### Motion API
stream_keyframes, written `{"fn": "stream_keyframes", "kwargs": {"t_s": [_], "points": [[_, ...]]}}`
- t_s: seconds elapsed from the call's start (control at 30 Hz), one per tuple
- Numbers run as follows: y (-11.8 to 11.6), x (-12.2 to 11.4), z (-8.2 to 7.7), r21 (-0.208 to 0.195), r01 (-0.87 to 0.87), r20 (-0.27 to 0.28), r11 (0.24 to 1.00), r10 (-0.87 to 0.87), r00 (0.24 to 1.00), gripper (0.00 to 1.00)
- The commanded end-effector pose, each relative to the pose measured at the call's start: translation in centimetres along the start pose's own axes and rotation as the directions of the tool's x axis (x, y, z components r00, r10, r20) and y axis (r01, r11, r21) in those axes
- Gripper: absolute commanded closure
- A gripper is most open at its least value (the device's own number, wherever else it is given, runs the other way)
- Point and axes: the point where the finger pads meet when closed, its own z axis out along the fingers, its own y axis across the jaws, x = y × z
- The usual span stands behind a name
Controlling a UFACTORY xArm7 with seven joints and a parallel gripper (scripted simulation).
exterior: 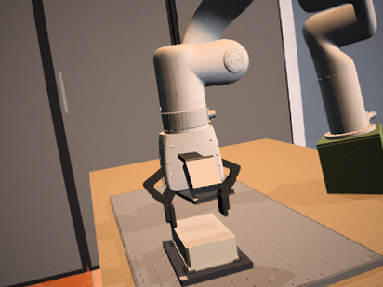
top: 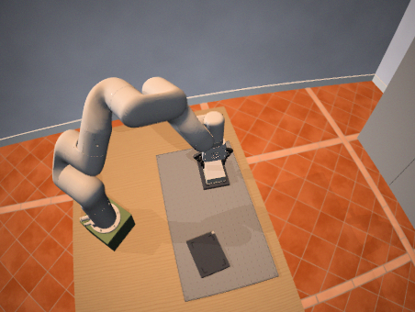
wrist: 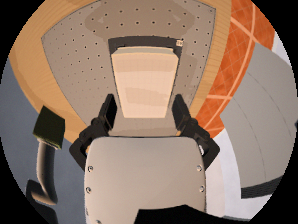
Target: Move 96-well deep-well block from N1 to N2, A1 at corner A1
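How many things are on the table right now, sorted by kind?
Well blocks: 1, cream, on the nest under the open gripper
Dark nests: 2, one under the block, one bare
Grey perforated mats: 1
Green arm bases: 1
Total: 5
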Motion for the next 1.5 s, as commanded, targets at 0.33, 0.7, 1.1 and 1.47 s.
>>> {"fn": "stream_keyframes", "kwargs": {"t_s": [0.33,0.7,1.1,1.47], "points": [[0.1,0.1,2.1,-0.003,0.0,-0.002,1.0,0.0,1.0,0.0],[0.1,0.1,2.8,-0.003,0.0,-0.002,1.0,0.0,1.0,0.0],[0.1,0.1,3.0,-0.003,0.0,-0.002,1.0,0.0,1.0,0.0],[0.1,0.1,3.7,-0.003,0.0,-0.002,1.0,0.0,1.0,0.0]]}}
